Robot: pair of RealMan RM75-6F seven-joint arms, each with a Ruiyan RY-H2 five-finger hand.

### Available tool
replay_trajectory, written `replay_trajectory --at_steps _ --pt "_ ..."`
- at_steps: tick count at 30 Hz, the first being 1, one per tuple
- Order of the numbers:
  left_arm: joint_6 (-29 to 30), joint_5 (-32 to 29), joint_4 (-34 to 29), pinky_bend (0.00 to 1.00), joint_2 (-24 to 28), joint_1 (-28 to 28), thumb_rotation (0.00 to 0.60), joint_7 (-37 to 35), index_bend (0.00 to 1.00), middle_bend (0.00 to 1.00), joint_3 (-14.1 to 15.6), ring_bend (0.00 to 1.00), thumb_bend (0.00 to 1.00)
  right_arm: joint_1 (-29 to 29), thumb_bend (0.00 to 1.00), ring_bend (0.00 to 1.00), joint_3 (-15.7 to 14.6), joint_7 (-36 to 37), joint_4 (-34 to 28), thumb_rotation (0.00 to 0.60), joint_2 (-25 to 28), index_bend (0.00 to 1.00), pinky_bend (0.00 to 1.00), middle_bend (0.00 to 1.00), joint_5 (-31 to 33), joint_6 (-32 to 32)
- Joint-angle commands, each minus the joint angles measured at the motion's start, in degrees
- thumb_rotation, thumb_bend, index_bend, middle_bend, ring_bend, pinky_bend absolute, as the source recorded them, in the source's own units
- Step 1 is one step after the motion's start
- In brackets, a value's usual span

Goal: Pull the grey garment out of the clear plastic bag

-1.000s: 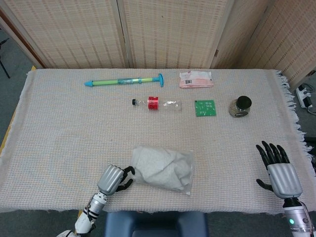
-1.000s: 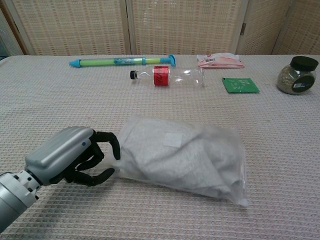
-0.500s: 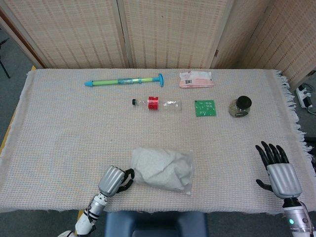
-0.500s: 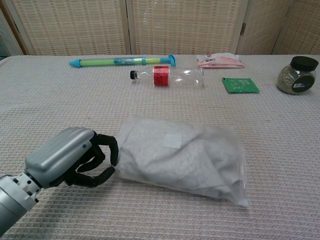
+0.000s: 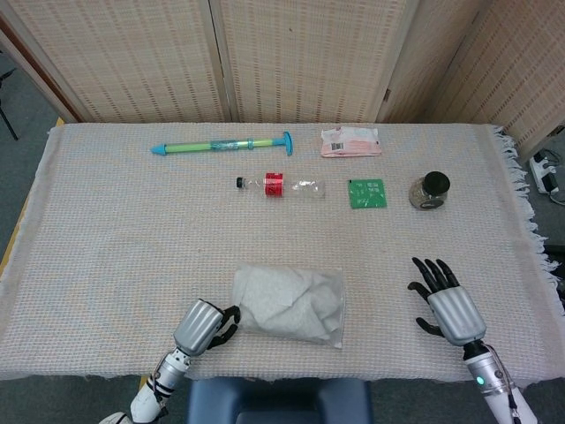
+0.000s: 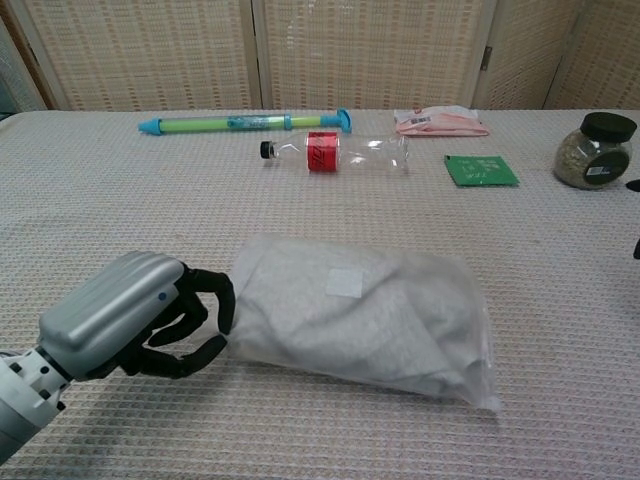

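Note:
The clear plastic bag (image 5: 291, 303) lies flat near the table's front edge with the grey garment (image 6: 360, 320) folded wholly inside it. My left hand (image 5: 205, 325) sits at the bag's left end. Its dark fingers (image 6: 205, 315) curl around that end and pinch the plastic. My right hand (image 5: 448, 305) hovers over the cloth well to the right of the bag, open, fingers spread, holding nothing. In the chest view only its fingertips (image 6: 632, 185) show at the right border.
Along the back lie a green-blue pump tube (image 5: 221, 145), a clear bottle with a red label (image 5: 281, 185), a pink packet (image 5: 350, 141), a green card (image 5: 366, 193) and a dark-lidded jar (image 5: 430, 190). A blue chair back (image 5: 278, 402) stands below the table's front edge.
My right hand has moved left and forward toward the bag. The left hand drew slightly back, its fingers closing tighter, and the bag's left end shifted with it.

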Motion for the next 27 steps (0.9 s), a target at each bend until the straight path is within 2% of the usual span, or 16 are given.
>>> replay_trajectory --at_steps 1,4,10,17,27 --pt "-0.12 -0.07 0.11 1.00 -0.11 -0.07 0.600 0.14 0.82 1.00 -0.07 1.00 0.63 2.30 0.21 0.00 -0.65 2.67 1.52 0.600 -2.46 0.46 0.00 0.00 -1.28 -2.58" --pt "-0.30 -0.17 0.23 1.00 -0.17 -0.10 0.600 0.12 0.82 1.00 -0.02 1.00 0.63 3.59 0.23 0.00 -0.50 3.88 1.55 0.600 -3.94 0.50 0.00 0.00 -0.48 -4.70" --pt "-0.16 -0.17 0.13 1.00 0.04 -0.11 0.600 0.16 0.82 1.00 -0.02 1.00 0.63 4.88 0.23 0.00 0.67 4.59 3.50 0.600 -8.36 0.50 0.00 0.00 1.57 -6.14" --pt "-0.39 -0.59 -0.35 1.00 0.42 -0.24 0.600 0.12 0.82 1.00 -0.35 1.00 0.63 6.25 0.24 0.00 1.62 8.97 9.36 0.600 -15.35 0.53 0.00 0.00 2.57 -6.11" --pt "-0.59 -0.77 -1.53 1.00 1.22 -0.55 0.600 0.96 0.82 1.00 -0.74 1.00 0.63 7.49 0.25 0.00 1.96 13.44 12.93 0.600 -20.77 0.47 0.00 0.00 3.72 -6.39"
